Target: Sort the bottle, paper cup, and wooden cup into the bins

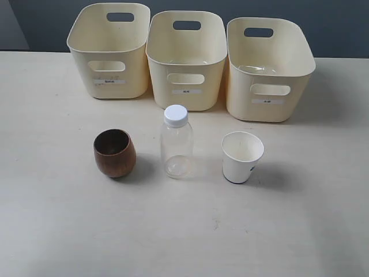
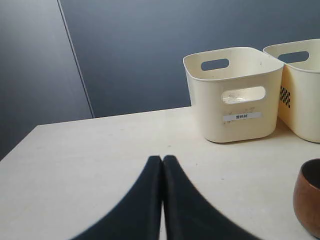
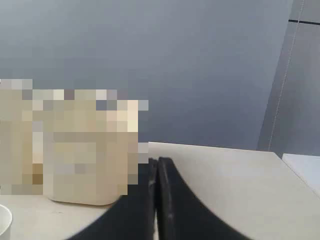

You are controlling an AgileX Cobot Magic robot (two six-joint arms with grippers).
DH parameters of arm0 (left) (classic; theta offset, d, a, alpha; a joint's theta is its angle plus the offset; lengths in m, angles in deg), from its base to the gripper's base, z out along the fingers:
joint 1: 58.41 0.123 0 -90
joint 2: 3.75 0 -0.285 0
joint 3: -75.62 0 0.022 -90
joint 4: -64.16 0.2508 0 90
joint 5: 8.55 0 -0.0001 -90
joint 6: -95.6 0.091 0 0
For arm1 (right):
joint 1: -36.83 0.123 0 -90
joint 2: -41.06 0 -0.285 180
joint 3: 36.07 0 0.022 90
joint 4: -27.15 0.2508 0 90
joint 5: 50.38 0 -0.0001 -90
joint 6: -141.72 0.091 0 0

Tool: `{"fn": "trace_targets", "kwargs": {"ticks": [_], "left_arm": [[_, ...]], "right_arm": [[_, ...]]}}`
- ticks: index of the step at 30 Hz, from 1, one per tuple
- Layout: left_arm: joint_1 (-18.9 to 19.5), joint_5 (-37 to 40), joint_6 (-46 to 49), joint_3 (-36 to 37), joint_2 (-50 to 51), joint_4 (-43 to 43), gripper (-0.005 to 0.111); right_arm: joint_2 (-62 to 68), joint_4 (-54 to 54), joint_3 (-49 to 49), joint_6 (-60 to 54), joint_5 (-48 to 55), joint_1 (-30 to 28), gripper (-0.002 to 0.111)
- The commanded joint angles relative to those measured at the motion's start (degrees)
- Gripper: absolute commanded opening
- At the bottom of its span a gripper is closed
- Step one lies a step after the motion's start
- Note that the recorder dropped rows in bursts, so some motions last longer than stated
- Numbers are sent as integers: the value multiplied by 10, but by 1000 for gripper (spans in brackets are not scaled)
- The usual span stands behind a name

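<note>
In the exterior view the dark-brown wooden cup point(image 1: 115, 153), the clear bottle point(image 1: 176, 142) with its white cap and the white paper cup point(image 1: 242, 157) stand upright in a row. Behind them are three cream bins: left point(image 1: 109, 66), middle point(image 1: 185, 75), right point(image 1: 271, 86). No arm shows there. My left gripper point(image 2: 162, 159) is shut and empty, well above the table, with the wooden cup point(image 2: 307, 197) off to one side and a bin point(image 2: 235, 107) beyond it. My right gripper point(image 3: 158, 161) is shut and empty; a paper cup rim point(image 3: 4, 220) shows at the frame edge.
The pale table point(image 1: 184, 231) stretches wide in front of the row of objects. A dark wall point(image 2: 150, 50) rises behind the table's far edge. Part of the right wrist view is pixelated where a bin stands.
</note>
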Motion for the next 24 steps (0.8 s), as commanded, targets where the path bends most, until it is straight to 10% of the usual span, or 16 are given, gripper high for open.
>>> {"fn": "trace_targets", "kwargs": {"ticks": [1, 24], "left_arm": [[0, -4, -1, 1, -3, 0, 0], [0, -4, -1, 1, -3, 0, 0]], "right_arm": [[-3, -3, -1, 0, -7, -3, -1], [-3, 55, -1, 2, -49, -3, -1]]}}
